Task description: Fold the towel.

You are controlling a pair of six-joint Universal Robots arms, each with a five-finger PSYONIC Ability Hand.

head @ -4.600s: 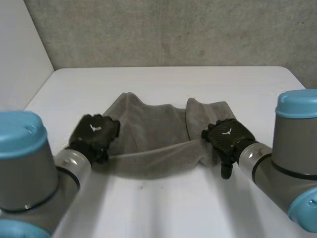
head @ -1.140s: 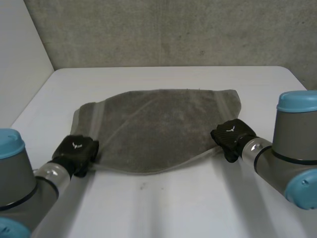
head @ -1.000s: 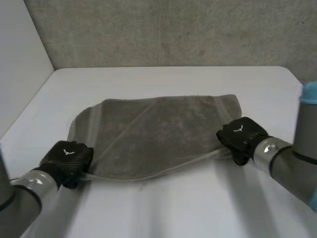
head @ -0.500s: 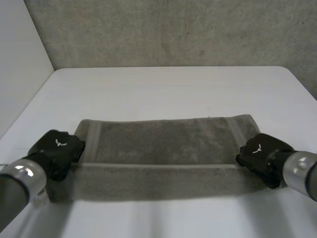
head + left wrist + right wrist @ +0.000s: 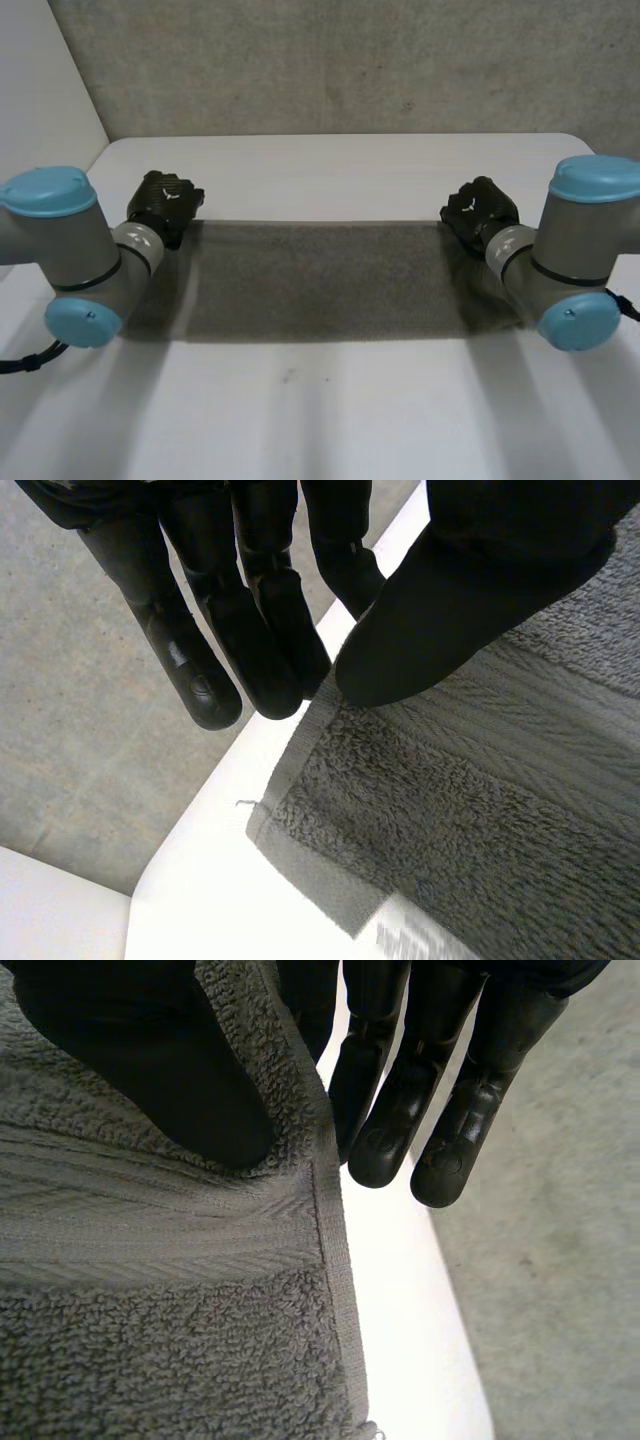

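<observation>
The towel (image 5: 320, 280), a dark grey terry rectangle, is stretched as a wide band across the middle of the frame, above the smooth white tabletop (image 5: 330, 165). Its upper-left end is pinched by the left hand (image 5: 165, 203) and its upper-right end by the right hand (image 5: 480, 208). In both wrist views, looped pile and a flat woven border band are seen. The black thumb is pressed onto the cloth against straight, glossy fingers (image 5: 390, 1110) behind the hemmed edge.
</observation>
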